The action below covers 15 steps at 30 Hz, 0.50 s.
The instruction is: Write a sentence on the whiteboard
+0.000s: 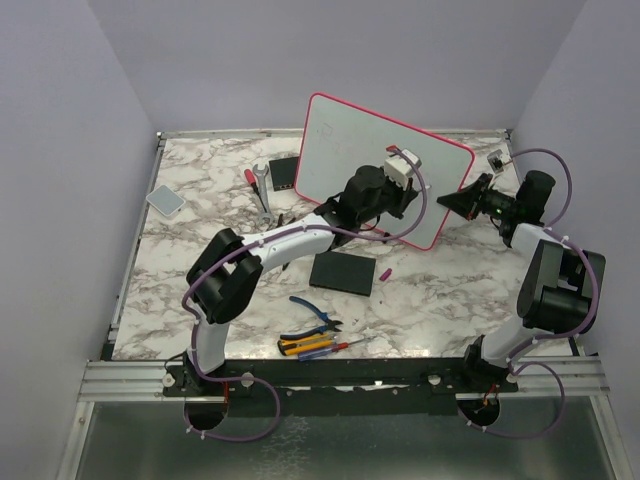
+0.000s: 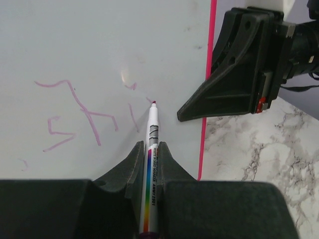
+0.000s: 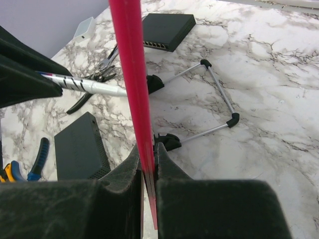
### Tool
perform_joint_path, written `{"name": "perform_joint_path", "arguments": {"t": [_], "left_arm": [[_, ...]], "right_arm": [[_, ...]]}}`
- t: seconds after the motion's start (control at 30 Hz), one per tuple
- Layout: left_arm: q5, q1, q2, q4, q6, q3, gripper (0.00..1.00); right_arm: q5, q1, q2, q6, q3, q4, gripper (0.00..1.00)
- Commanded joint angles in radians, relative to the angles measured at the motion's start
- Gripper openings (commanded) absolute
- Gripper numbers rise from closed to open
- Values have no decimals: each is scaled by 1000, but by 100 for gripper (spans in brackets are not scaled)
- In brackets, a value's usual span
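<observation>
The whiteboard (image 1: pixel 340 140), pale with a pink-red frame, stands tilted at the back middle of the marble table. Faint pink strokes of the sentence (image 2: pixel 84 117) cross its surface (image 2: pixel 99 45). My left gripper (image 2: pixel 151 148) is shut on a white whiteboard marker (image 2: pixel 153 124) with a rainbow stripe. The marker's tip (image 2: pixel 153 102) rests on the board just right of the last stroke. My right gripper (image 3: pixel 148 149) is shut on the board's red right edge (image 3: pixel 130 74). It also shows in the left wrist view as the right gripper (image 2: pixel 239 79), beside the frame (image 2: pixel 208 74).
A flat black slab (image 1: pixel 343 272) lies in front of the board, with a small pink cap (image 1: pixel 385 272) beside it. A black box (image 1: pixel 284 172), a wrench (image 1: pixel 262 195) and a grey pad (image 1: pixel 165 199) sit at the left. Pliers (image 1: pixel 315 312) and screwdrivers (image 1: pixel 310 346) lie near the front. The board's wire stand (image 3: pixel 219 99) reaches behind it.
</observation>
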Motion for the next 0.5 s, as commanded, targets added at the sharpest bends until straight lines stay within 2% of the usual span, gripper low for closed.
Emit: {"name": "perform_joint_path", "arguments": {"t": [0.0,0.47], "left_arm": [[-39,4,8,2,23,59,0],[7,-1,37,0,7,76,0]], "right_arm": [[62,9,18,-31,-19,-43,1],[63,9,18,-31,-20,-43,1]]}}
